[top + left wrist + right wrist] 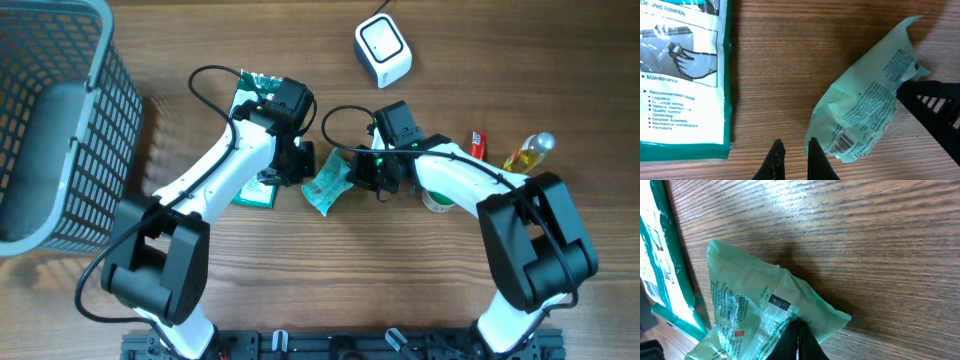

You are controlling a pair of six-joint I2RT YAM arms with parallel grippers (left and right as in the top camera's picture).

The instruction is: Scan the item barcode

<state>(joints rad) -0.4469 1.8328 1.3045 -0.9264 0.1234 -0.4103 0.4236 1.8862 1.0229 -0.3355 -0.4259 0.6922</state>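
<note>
A crumpled light-green plastic packet (327, 185) lies on the wooden table between my two arms. My right gripper (797, 327) is shut on the packet's (750, 310) right edge, pinching the film. In the left wrist view the packet (865, 110) shows a barcode (842, 142) near its lower end. My left gripper (794, 150) is shut with nothing in it, its tips just left of that end. The white scanner (383, 50) stands at the back, apart from both arms.
A green-and-white glove package (255, 150) lies flat under my left arm. A grey mesh basket (60, 120) fills the left side. A red item (478, 145) and a yellow bottle (528, 153) lie at the right, behind my right arm.
</note>
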